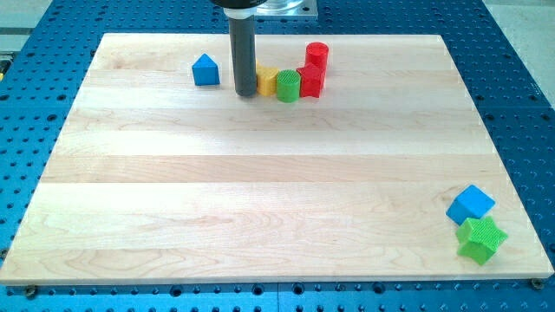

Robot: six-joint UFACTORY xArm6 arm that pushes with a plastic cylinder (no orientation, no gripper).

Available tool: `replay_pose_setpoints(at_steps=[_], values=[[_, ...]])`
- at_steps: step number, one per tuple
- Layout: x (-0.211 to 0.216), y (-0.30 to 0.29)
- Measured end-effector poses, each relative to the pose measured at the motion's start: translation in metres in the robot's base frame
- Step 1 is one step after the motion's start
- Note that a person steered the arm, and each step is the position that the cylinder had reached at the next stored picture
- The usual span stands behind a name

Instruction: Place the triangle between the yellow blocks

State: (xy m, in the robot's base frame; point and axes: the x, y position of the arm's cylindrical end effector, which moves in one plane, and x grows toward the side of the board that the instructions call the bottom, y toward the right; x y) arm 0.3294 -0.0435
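Note:
The blue triangle block (205, 70) sits near the view's top, left of centre. My tip (245, 94) rests on the board just right of it, with a small gap between them. A yellow block (269, 81) touches the rod's right side and is partly hidden by it. I cannot make out a second yellow block apart from it. A green cylinder (288, 87) sits against the yellow block's right side.
A red block (311, 81) stands right of the green cylinder, with a red cylinder (317, 55) behind it. A blue cube (471, 204) and a green star-shaped block (481, 239) lie at the board's bottom right corner. The wooden board (260, 199) lies on a blue perforated table.

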Motion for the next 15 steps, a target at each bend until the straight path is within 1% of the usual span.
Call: replay_pose_setpoints(at_steps=[1,2,3,4,5,6,7,8,9,10,11,12,14,15], values=[[-0.054,0.02],[-0.054,0.02],[-0.048,0.005],[0.001,-0.006],[0.067,-0.006],[0.083,-0.046],[0.066,-0.074],[0.061,-0.074],[0.0,-0.074],[-0.013,-0.082],[-0.028,-0.112],[-0.033,-0.115],[-0.043,0.015],[-0.043,0.018]])
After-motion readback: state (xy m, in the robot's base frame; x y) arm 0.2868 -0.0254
